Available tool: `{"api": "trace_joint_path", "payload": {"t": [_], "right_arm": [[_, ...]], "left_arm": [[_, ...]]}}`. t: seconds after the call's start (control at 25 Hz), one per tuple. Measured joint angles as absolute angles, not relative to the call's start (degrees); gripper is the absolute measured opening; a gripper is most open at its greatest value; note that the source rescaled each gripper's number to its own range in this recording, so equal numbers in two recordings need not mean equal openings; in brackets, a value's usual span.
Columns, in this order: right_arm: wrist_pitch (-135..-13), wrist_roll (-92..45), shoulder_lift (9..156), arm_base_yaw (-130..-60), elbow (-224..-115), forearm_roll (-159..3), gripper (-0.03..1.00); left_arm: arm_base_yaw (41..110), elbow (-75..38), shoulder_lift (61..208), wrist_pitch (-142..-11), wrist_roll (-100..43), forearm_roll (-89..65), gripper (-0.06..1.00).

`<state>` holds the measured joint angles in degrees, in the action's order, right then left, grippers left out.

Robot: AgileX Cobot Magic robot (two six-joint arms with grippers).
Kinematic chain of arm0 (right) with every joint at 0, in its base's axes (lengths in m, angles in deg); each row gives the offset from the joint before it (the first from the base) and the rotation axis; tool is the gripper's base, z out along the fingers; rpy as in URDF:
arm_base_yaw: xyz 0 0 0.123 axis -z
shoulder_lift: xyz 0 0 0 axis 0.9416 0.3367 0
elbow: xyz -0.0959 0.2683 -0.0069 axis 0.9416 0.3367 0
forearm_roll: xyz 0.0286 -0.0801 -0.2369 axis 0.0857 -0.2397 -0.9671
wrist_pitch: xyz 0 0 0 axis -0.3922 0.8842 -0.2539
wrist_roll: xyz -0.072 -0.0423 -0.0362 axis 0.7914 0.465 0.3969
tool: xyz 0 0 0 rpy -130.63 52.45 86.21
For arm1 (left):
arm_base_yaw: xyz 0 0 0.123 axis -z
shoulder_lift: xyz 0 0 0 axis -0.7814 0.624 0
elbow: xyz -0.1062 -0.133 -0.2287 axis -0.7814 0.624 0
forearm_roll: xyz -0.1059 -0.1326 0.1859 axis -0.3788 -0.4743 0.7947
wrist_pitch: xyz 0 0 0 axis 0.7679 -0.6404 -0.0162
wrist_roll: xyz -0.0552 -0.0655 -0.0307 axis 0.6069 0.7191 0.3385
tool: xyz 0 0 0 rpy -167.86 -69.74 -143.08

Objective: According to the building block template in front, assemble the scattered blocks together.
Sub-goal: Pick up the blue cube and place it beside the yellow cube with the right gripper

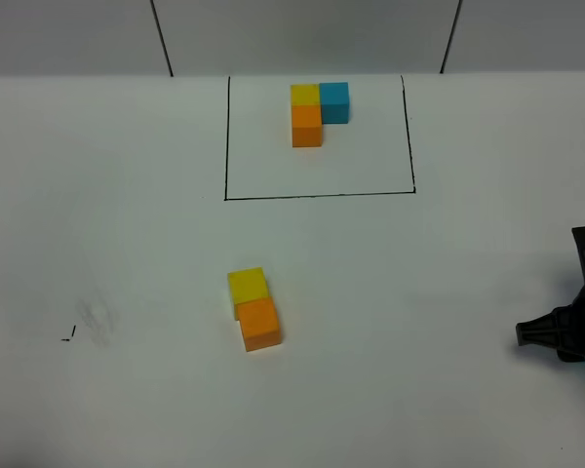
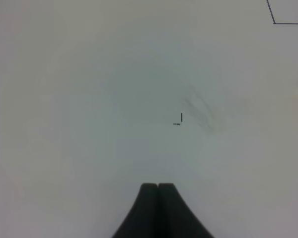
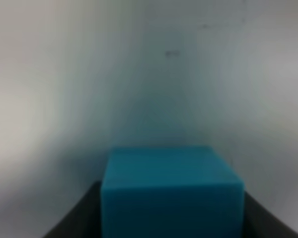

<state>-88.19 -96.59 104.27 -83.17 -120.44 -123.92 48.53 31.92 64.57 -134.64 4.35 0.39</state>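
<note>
Right wrist view (blurred): right jaws clamp the blue cube [image 3: 172, 193], its base cut off; left jaws pressed together.

Template [image 1: 319, 109] framed; yellow cube [image 1: 247, 285], orange cube [image 1: 260, 324] touching; blue cube [image 3: 171, 191] gripped.

We see the left gripper [image 2: 158, 187] as two matte black fingers [image 2: 144, 213], broad at the base and narrowing in straight slanted edges to blunt, flat-ended tips. The right arm [image 1: 570, 331] is black too, a blocky, angular housing with a short wedge-shaped piece jutting from it. Its fingers [image 3: 72, 223] appear in the right wrist view only as dark, blurred, sloping shapes; we cannot make out screws, cables or markings.
</note>
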Motion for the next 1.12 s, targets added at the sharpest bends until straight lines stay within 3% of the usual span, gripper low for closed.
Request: {"api": "trace_joint_path", "payload": {"t": [0.68,0.92,1.12], "right_arm": [[-85.36,-86.92,100.42,-87.42,-123.33,-120.69,0.61],[-88.64,-70.13,97.4,-93.74,-129.83,-118.04,0.61],[-90.7,-47.07,96.87,-98.96,-132.78,-117.1,0.61]], "left_arm": [[48.53,31.92,64.57,-134.64,4.35,0.39,0.0],[48.53,31.92,64.57,-134.64,4.35,0.39,0.0],[48.53,31.92,64.57,-134.64,4.35,0.39,0.0]]}}
